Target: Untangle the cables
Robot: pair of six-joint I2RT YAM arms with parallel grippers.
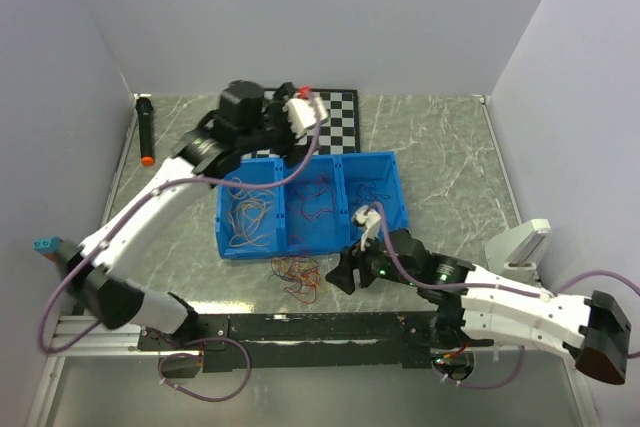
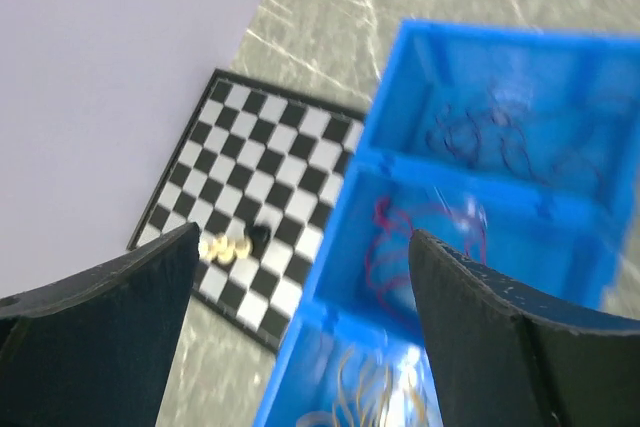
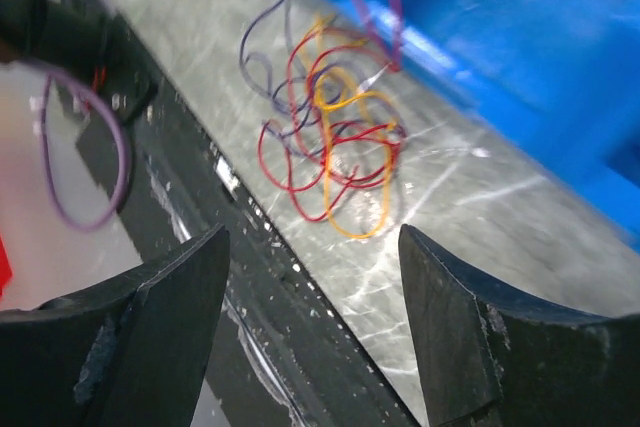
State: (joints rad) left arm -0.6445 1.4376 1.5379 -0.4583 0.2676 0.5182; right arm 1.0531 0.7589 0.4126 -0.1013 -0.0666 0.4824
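A tangle of red, orange and purple cables (image 1: 297, 275) lies on the table in front of the blue three-compartment bin (image 1: 390, 169). In the right wrist view the tangle (image 3: 330, 142) sits just beyond my open, empty right gripper (image 3: 312, 292). In the top view the right gripper (image 1: 345, 275) is right of the tangle. The bin holds yellow cables (image 1: 248, 219) in the left compartment, magenta ones (image 1: 315, 202) in the middle and dark purple ones (image 1: 375, 192) on the right. My left gripper (image 1: 283, 132) hovers above the bin's back edge, open and empty (image 2: 300, 287).
A checkerboard mat (image 1: 343, 119) lies behind the bin, with small gold and black bits (image 2: 235, 244) on it. A black marker with a red tip (image 1: 146, 131) lies at the far left. A white holder (image 1: 520, 245) stands at the right. A black rail (image 1: 320, 325) runs along the near edge.
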